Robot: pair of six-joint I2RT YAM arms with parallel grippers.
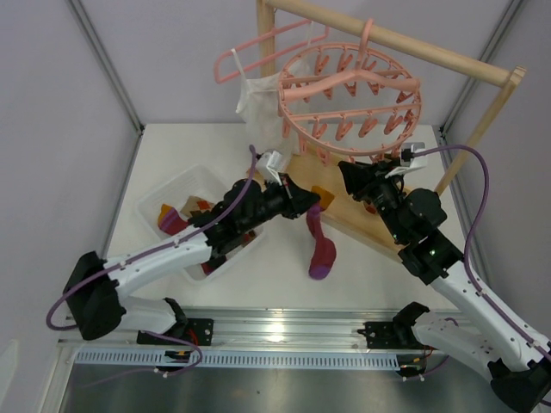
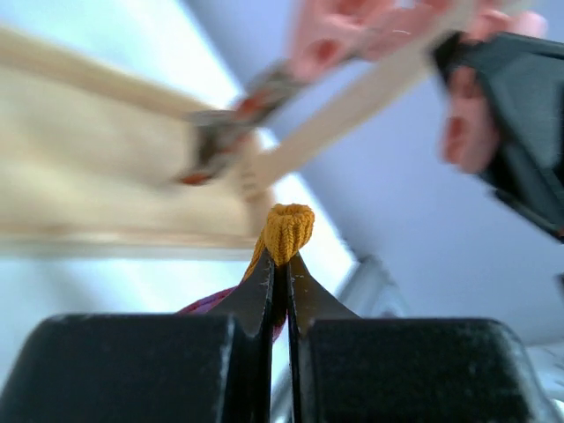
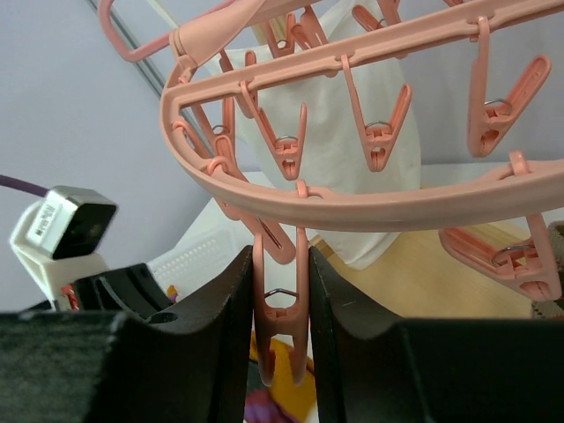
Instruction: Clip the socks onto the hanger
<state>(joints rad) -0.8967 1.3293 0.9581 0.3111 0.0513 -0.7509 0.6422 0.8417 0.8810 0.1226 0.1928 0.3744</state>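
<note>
left pincer (image 2: pixel 280 263): clamped on mustard cuff of purple sock (image 1: pixel 322 251); sock dangled to the counter (image 1: pixel 258 275)
right pincer (image 3: pixel 280 264): gripped one clip (image 3: pixel 282 330) under hanger (image 3: pixel 352 214) rim
hanger: hung from wooden rail (image 1: pixel 405 43)
spare socks (image 1: pixel 170 220): in bin (image 1: pixel 185 178), left side

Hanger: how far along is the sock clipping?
Done: one sock; a grey one with red parts hangs on the hanger. In hand: the left gripper is shut on a dangling purple sock with a mustard tip, and the right gripper pinches one clip on the outer ring. Left: get that sock into the clip, then do the other socks in the white bin.
</note>
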